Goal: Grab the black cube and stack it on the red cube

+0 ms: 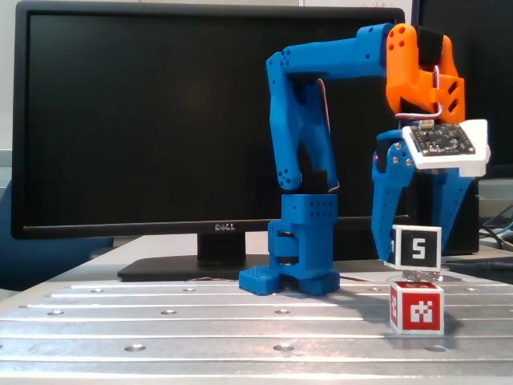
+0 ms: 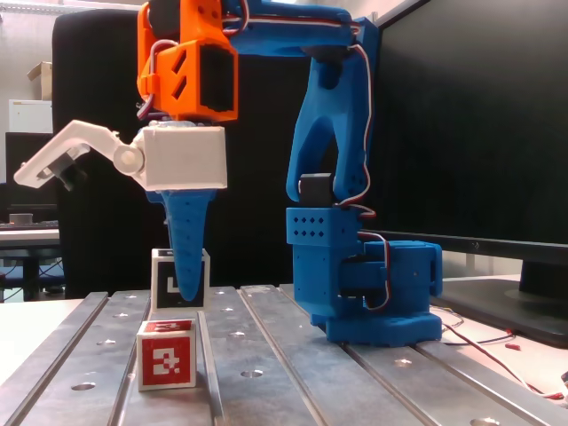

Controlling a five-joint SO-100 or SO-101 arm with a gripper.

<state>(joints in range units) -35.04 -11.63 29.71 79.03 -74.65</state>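
One black cube [image 1: 417,248] is pinched in the down-pointing tool [image 1: 417,255]; one red cube [image 1: 417,305] sits just beneath, arm reaching forward.

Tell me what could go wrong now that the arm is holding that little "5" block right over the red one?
The black cube hangs just above the red cube, held in the tool.
1. In a fixed view the black cube looks set back from the red cube, so it might land off-centre and topple.
2. Pushing down misaligned could shove the red cube.

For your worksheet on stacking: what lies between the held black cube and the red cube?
Nothing: in a fixed view a thin bare gap separates the black cube from the red cube.
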